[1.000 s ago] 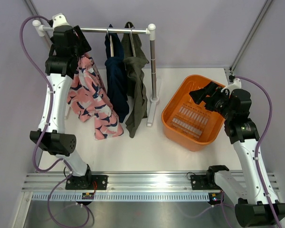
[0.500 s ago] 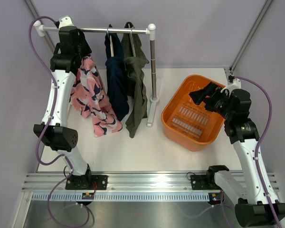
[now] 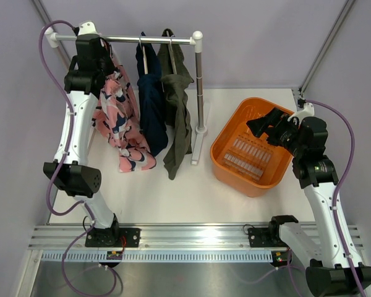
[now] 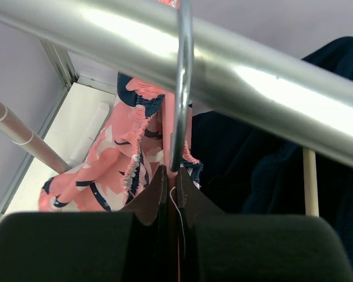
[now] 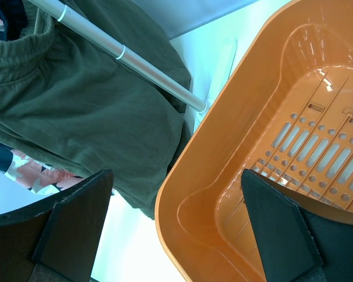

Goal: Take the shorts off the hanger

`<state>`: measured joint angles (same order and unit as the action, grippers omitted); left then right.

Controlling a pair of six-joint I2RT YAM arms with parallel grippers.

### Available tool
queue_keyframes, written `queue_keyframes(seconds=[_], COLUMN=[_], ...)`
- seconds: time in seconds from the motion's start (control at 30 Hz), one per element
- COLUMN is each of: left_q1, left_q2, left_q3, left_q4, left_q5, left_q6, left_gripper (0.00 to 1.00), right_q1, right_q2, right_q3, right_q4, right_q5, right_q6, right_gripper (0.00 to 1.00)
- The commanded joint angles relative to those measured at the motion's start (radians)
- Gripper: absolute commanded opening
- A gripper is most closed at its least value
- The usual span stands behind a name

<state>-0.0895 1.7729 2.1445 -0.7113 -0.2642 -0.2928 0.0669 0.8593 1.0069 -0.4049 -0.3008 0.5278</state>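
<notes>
Three shorts hang from a metal rail (image 3: 148, 40): pink patterned (image 3: 120, 124), dark navy (image 3: 151, 105) and olive green (image 3: 179, 117). My left gripper (image 3: 103, 60) is up at the rail's left end. In the left wrist view its jaws (image 4: 172, 171) are shut on the hanger of the pink shorts (image 4: 106, 164), with a pink sliver and a white thread between them. The hanger's wire hook (image 4: 182, 88) comes down to their tips. My right gripper (image 3: 264, 124) hovers open over the orange basket (image 3: 217, 145), holding nothing (image 5: 176, 176).
The rack's upright post (image 3: 200, 86) stands between the clothes and the basket, its foot on the white table (image 3: 173, 192). The rail (image 4: 253, 76) passes close over my left jaws. In the right wrist view the olive shorts (image 5: 88, 111) hang beside the basket rim (image 5: 223, 117).
My left arm came down a little at the rail and its jaws shut on the hanger of the pink shorts. The pink cloth has bunched narrower and swung in. The right arm has not moved.
</notes>
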Motion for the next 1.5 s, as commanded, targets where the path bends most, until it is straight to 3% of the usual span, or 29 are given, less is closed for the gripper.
queue_keyframes(seconds=[0.0, 0.2, 0.4, 0.87, 1.1, 1.27, 1.47], left_q1=[0.005, 0.005, 0.002, -0.13, -0.214, -0.23, -0.23], left_q2=[-0.091, -0.141, -0.158, -0.421, -0.657, -0.857, -0.952], left_q3=[0.078, 0.095, 0.101, -0.3, -0.564, -0.676, -0.67], left_q4=[0.062, 0.066, -0.045, -0.043, 0.045, 0.069, 0.007], left_q5=[0.042, 0.063, 0.074, -0.039, -0.11, -0.06, 0.201], left_q6=[0.041, 0.052, 0.024, 0.001, -0.04, -0.028, -0.014], left_gripper=[0.0, 0.0, 0.0, 0.0, 0.0, 0.0, 0.0], right_q1=[-0.003, -0.004, -0.003, -0.004, -0.003, 0.005, 0.013], right_q2=[-0.014, -0.023, -0.026, -0.026, 0.02, 0.024, 0.032], right_q3=[0.013, 0.006, -0.001, -0.008, 0.03, 0.055, 0.071], right_q4=[0.012, 0.021, 0.028, 0.031, 0.037, 0.006, 0.006], right_q5=[-0.015, -0.02, -0.021, -0.054, -0.191, -0.187, -0.218], right_q6=[-0.015, -0.018, -0.017, -0.02, -0.031, -0.068, -0.06], right_gripper=[0.99, 0.99, 1.0, 0.99, 0.99, 0.99, 0.99])
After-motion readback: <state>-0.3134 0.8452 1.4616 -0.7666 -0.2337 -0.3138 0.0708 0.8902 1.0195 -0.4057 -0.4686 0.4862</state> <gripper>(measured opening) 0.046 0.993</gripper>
